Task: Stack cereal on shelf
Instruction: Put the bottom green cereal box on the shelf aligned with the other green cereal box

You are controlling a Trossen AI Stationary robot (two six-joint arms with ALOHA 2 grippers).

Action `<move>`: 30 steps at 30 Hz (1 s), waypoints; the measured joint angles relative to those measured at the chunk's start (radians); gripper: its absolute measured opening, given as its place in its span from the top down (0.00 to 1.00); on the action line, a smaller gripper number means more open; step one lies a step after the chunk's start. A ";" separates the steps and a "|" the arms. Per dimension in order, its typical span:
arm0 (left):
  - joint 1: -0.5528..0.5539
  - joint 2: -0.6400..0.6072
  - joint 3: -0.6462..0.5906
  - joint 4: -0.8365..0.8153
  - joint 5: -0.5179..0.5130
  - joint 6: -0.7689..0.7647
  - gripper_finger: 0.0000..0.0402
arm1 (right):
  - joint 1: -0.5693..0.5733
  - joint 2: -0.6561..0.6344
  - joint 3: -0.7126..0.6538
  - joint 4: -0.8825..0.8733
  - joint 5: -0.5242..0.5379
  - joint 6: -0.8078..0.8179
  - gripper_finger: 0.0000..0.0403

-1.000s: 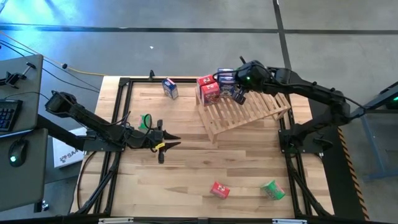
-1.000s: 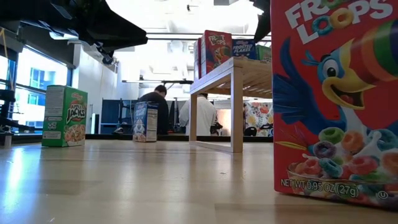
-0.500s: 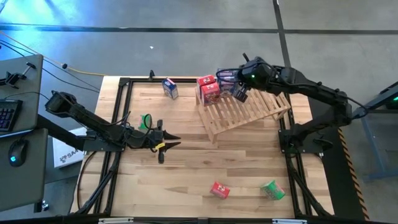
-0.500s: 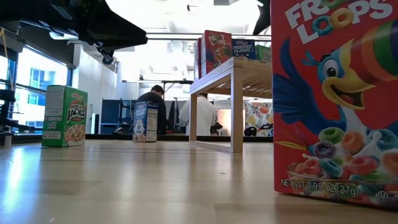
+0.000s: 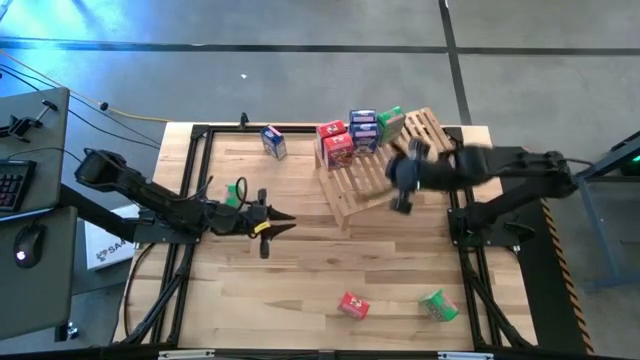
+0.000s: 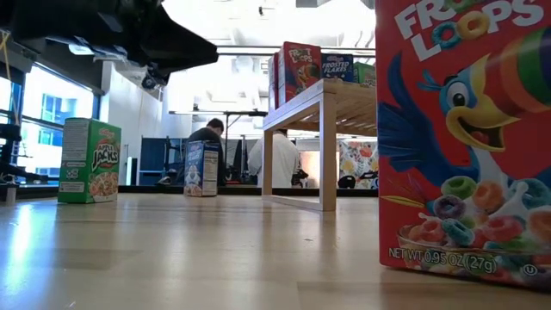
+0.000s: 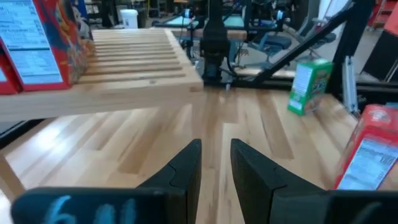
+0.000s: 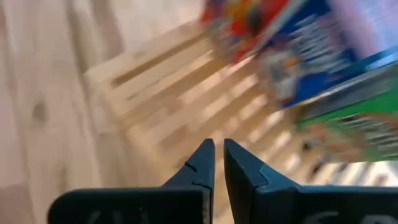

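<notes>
Around my work area, the plank tabletop (image 5: 300, 260) sits in a black metal frame (image 5: 195, 135) on a grey concrete floor (image 5: 300, 80). To the left stands a grey desk (image 5: 35, 270) with a keyboard (image 5: 12, 185) and a mouse (image 5: 28, 240) on it; black cables (image 5: 110, 110) run across the floor behind. In the room beyond the far edge I see two people (image 6: 207, 142) from the back and a bright window (image 6: 52, 116) on the left.
</notes>
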 joint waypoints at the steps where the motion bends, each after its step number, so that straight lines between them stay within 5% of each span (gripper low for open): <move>1: 0.003 0.005 0.000 0.006 0.000 0.010 0.81 | 0.037 -0.012 -0.051 0.027 0.006 0.029 0.97; 8: 0.002 0.020 0.000 0.032 0.002 0.033 0.85 | 0.288 -0.093 -0.400 0.357 -0.003 0.248 0.97; 15: 0.003 0.020 0.000 0.047 -0.003 0.065 0.91 | 0.568 -0.055 -0.405 0.313 -0.017 0.671 0.94; 24: 0.002 0.020 0.000 0.052 -0.009 0.075 0.94 | 0.809 0.092 -0.229 -0.007 -0.173 1.299 0.56; 30: 0.002 0.020 0.000 0.052 -0.009 0.085 0.94 | 0.881 0.209 -0.112 -0.143 -0.274 1.530 0.33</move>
